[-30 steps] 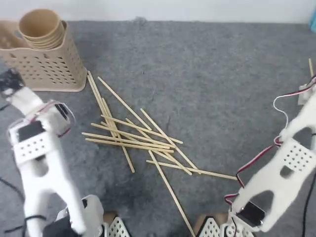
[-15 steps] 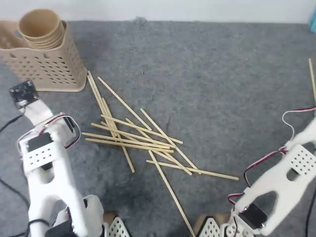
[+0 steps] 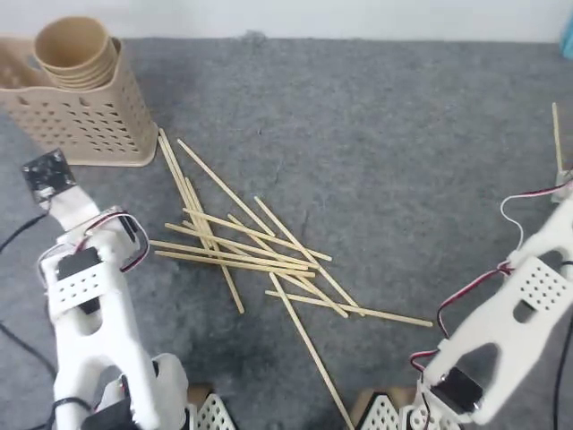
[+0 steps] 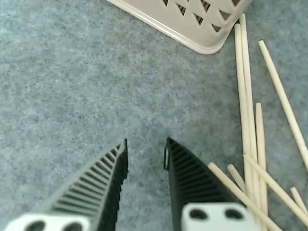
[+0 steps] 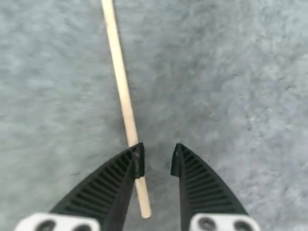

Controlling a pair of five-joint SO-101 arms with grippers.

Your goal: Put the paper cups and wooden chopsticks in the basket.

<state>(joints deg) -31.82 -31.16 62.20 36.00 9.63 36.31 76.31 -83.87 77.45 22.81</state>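
Grey carpet (image 3: 376, 116) lies under one beige perforated basket (image 3: 89, 125) at the far left, holding one nested stack of tan paper cups (image 3: 76, 49). About a dozen pale, thin chopsticks (image 3: 251, 246) crisscross mid-table. One lone chopstick (image 5: 118, 82) lies at the right gripper (image 5: 158, 159). It and the left gripper (image 4: 146, 154) are slightly parted and empty.

a: where are the paper cups (image 3: 76, 49)?
b: stacked in the basket (image 3: 89, 125), far left corner.
a: the chopsticks (image 3: 235, 251)?
b: heaped mid-table, just right of it; a lone chopstick (image 3: 557, 136) at the right edge.
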